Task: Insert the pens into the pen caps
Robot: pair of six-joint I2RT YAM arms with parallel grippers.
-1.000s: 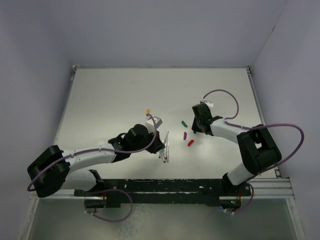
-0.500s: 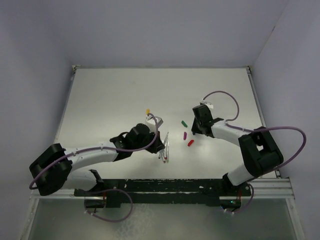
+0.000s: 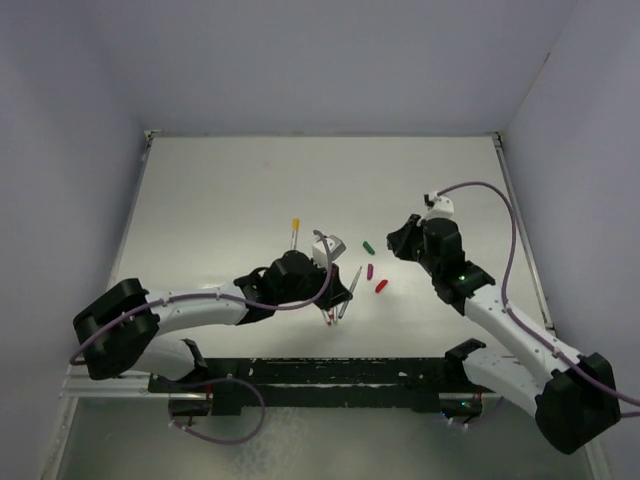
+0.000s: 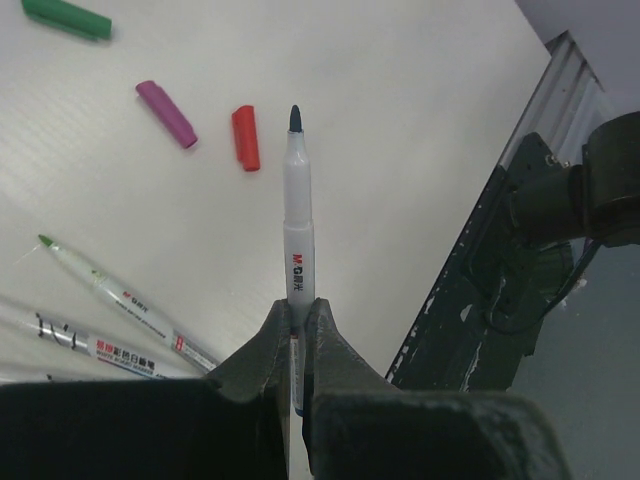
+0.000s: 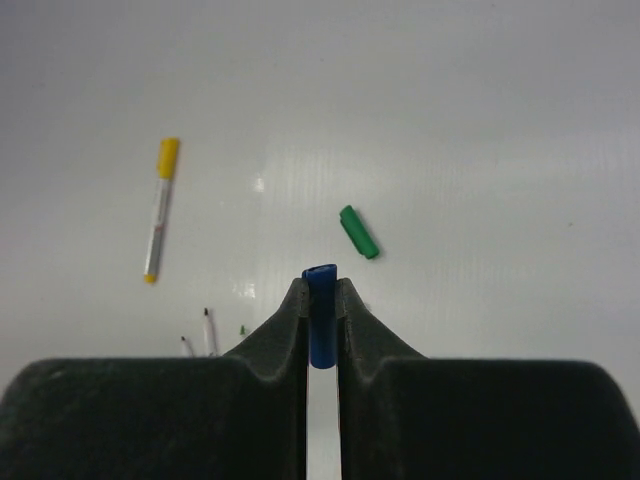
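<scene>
Left wrist view: the left gripper (image 4: 298, 308) has its jaws clenched on the lower barrel of a white pen (image 4: 297, 215), which sticks straight out past the fingertips with its dark tip pointing away over the table (image 4: 420, 110). Just beyond that tip and a little to the left lies the red cap (image 4: 245, 138). The purple cap (image 4: 167, 100) is near it but not touching, and the green cap (image 4: 66, 18) sits farther off at the top edge. To the left of the fingers three more pens lie flat on the table: a green-tipped pen (image 4: 115, 295) and two other loose pens (image 4: 85, 342) beside it, partly cut off by the frame. On the right a dark rail (image 4: 480, 290) runs along the table's edge. From the right wrist, the right gripper (image 5: 321, 283) is pinched tight on the blue cap (image 5: 321, 340), which stands lengthwise between the pads with one end poking out past the fingertips. The green cap lies tilted on the table just beyond it, and a yellow-capped pen (image 5: 159, 208) lies well off to the left. From above, both arms reach toward the middle of the table. The green, purple and red caps lie between the two grippers, and the held pen slants beside the loose ones.
</scene>
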